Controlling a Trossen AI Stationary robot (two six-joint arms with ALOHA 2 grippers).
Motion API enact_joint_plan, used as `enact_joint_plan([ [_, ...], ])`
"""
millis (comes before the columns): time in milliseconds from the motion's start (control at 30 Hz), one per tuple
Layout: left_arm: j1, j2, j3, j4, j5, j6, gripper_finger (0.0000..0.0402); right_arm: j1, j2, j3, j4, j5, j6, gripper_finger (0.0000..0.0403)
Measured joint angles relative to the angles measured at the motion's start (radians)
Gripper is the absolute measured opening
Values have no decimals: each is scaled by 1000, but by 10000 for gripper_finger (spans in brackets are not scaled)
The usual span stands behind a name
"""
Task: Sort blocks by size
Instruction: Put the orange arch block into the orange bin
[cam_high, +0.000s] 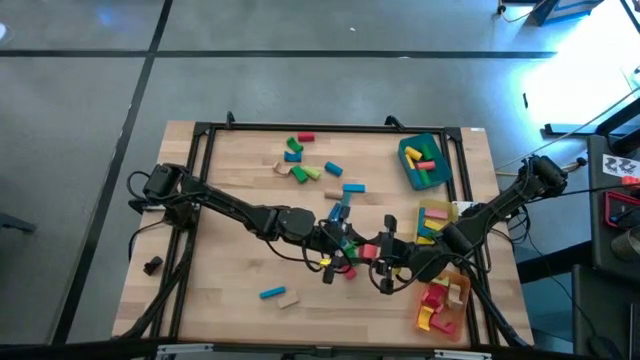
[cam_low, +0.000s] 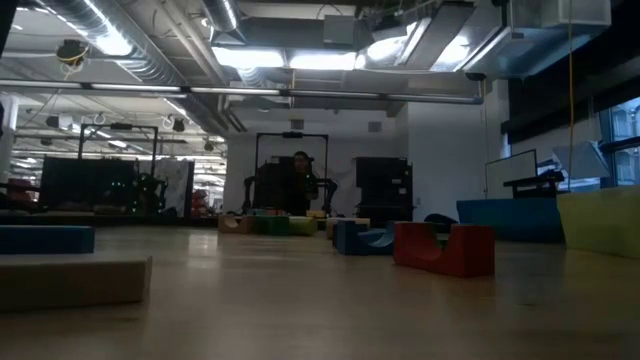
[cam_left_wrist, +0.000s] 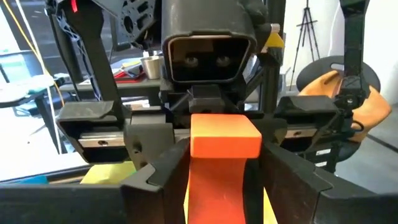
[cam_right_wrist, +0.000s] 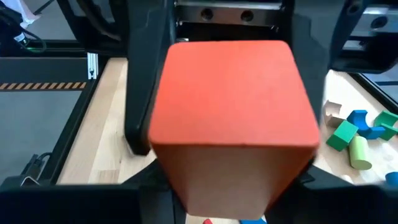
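At mid-table both pincers (cam_high: 358, 255) meet on one red block (cam_right_wrist: 233, 118), the left's grip impossible to tell.

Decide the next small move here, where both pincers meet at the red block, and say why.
Probably the left pincer should ease straight back from the red block. Both pincers meet on it mid-table, and the right pincer looks clamped on it, so the handover seems nearly done.
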Motion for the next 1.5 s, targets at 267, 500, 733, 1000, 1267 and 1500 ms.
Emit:
enact_joint_plan([
  [267, -3, -39, 0, -191, -6, -50, 175, 20, -60, 13, -174, -41, 94, 140],
  [500, -13, -95, 0, -528, -5, -92, 175, 77, -113, 31, -467, -223, 452, 144],
  [733, -26, -95, 0, -725, -6, -108, 175, 202, -72, 30, -638, -500, 858, 143],
  [1000, -26, -96, 0, -760, -7, -160, 175, 382, 3, 30, -655, -582, 1184, 146],
  [1267, -45, -96, 0, -930, 3, -321, 175, 467, 79, 30, -649, -650, 1244, 147],
  [1500, -121, -96, 0, -1204, 7, -591, 175, 464, 105, 29, -650, -706, 1300, 147],
])
